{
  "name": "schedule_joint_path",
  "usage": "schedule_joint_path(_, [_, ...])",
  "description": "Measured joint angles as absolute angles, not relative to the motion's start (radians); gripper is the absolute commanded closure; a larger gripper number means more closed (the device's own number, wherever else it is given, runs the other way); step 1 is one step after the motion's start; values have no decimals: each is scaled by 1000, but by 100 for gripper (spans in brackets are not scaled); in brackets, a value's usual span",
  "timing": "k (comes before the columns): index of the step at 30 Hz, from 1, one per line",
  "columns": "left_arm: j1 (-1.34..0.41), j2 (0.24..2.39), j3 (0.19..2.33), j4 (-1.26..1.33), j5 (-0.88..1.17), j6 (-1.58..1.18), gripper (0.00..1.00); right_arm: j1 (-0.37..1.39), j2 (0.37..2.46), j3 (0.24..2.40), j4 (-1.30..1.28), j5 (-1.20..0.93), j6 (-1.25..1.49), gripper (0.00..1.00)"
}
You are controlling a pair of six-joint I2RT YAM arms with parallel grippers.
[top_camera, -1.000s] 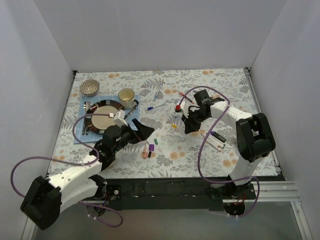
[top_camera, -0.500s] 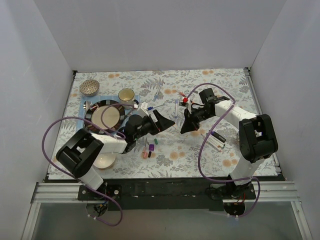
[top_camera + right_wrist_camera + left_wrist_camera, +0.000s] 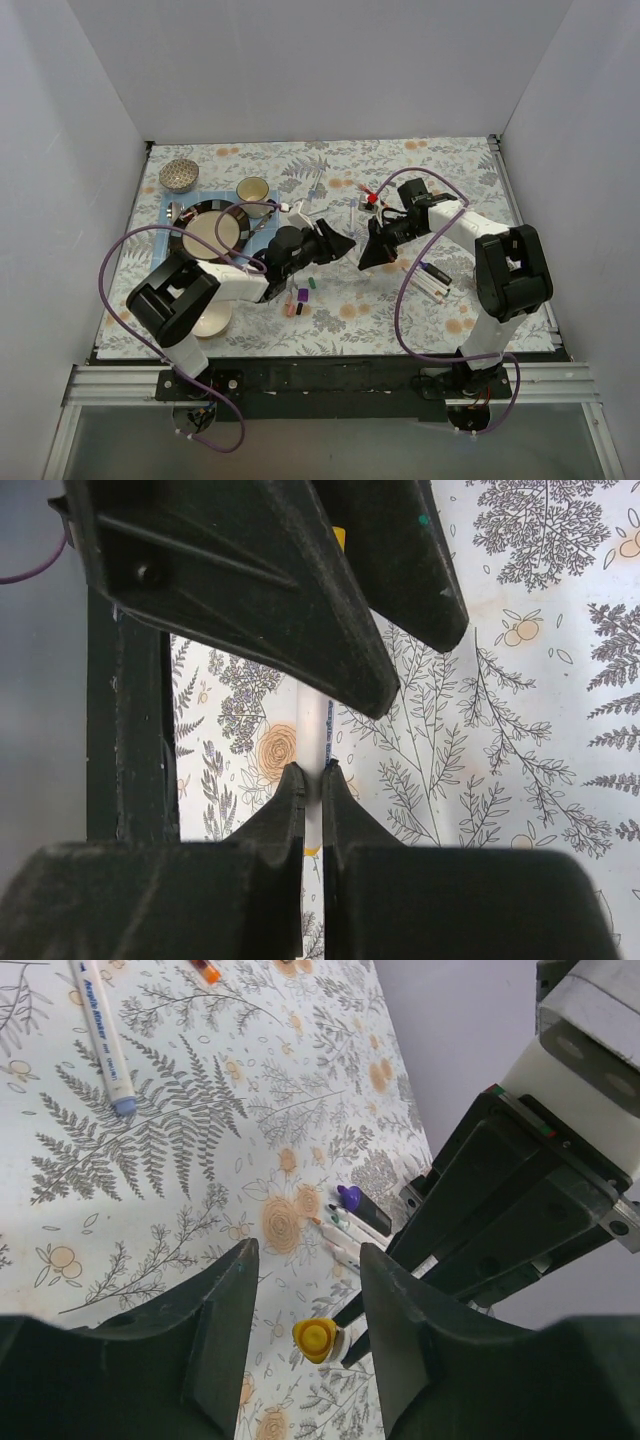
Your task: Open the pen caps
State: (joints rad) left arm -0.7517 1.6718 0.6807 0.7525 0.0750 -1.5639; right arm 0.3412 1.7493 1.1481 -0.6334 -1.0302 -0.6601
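**Fingers of the right gripper [image 3: 313, 772] clamped on a pen [image 3: 314, 730], left gripper [image 3: 305, 1255] straddling its yellow cap [image 3: 316, 1338]**

So the right fingers are pinched tight on the white barrel. The left fingers are spread, with the cap sitting in the gap between them, touching neither as far as I can see. Right behind the cap, the right gripper's black body blocks the view. A few spare pens [image 3: 342, 1238] lie just past the left fingertips, and a blue-tipped pen [image 3: 100, 1025] is well off to their left. Some loose caps [image 3: 300, 297] lie near the left fingers, on the arm-base side.
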Motion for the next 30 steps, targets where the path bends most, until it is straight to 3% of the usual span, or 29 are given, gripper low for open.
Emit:
schedule_joint_path(4, [-764, 1671, 682, 725, 23, -1530, 67, 335, 1765, 1148, -633, -1045, -651, 99])
schedule_joint_path(10, [-781, 1659, 688, 714, -18, -1505, 100, 329, 1776, 1148, -628, -1054, -637, 99])
schedule_joint_path(12, [-789, 1651, 701, 720, -20, -1498, 100, 330, 1777, 1148, -621, -1066, -638, 99])
schedule_joint_path(13, [-789, 1647, 703, 718, -23, -1494, 100, 329, 1777, 1148, -621, -1075, -637, 93])
schedule_joint_path(15, [-789, 1645, 703, 715, -26, -1489, 100, 327, 1778, 1148, -620, -1081, -640, 77])
schedule_joint_path(16, [-789, 1645, 703, 716, -26, -1488, 100, 327, 1780, 1148, -622, -1084, -641, 57])
schedule_joint_path(19, [-791, 1643, 703, 719, -19, -1475, 100, 327, 1789, 1149, -649, -1116, -672, 43])
schedule_joint_path(26, [-796, 1643, 702, 762, 49, -1470, 100, 326, 1790, 1149, -689, -1205, -711, 39])
schedule_joint_path(30, [-817, 1646, 708, 776, 71, -1469, 100, 326, 1790, 1137, -664, -1243, -691, 49])
